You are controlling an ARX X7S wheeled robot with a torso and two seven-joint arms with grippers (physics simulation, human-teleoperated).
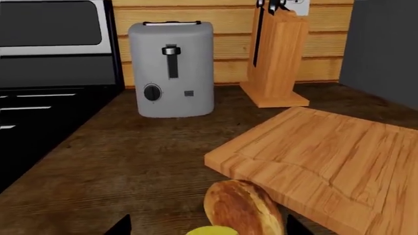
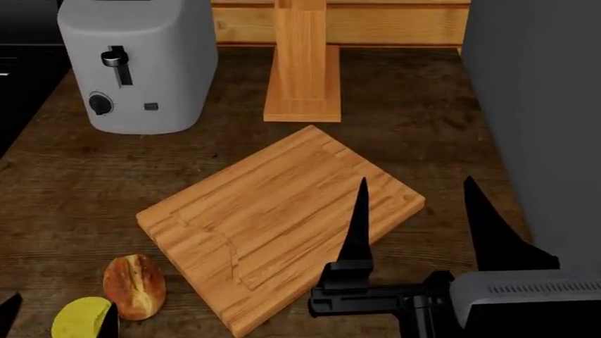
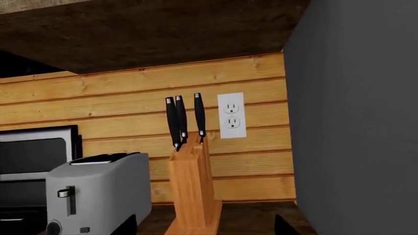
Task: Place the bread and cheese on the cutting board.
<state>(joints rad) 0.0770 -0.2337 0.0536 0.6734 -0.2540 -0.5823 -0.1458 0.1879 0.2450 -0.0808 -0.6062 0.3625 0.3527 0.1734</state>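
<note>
Your counter [image 2: 56, 190] carries everything, and the cutting board [image 2: 281, 225] lies skewed across its middle, nothing on it yet. The toaster [image 2: 136, 63] and the knife block [image 2: 300, 70] stand along the back edge, well apart from the food, so they are small risks.

Your right gripper [image 2: 423, 211] hangs spread over the board's right corner; lower it carelessly and you shove the board.

The bread [image 2: 134, 286] lies near the counter's front edge, just beside the board's left corner, with the cheese [image 2: 83, 318] touching or almost touching it. That closeness is your main hazard: closing on one likely nudges the other, and the cheese can roll off.

Only the left gripper's tips [image 1: 124, 226] show, seemingly spread around just the cheese.
</note>
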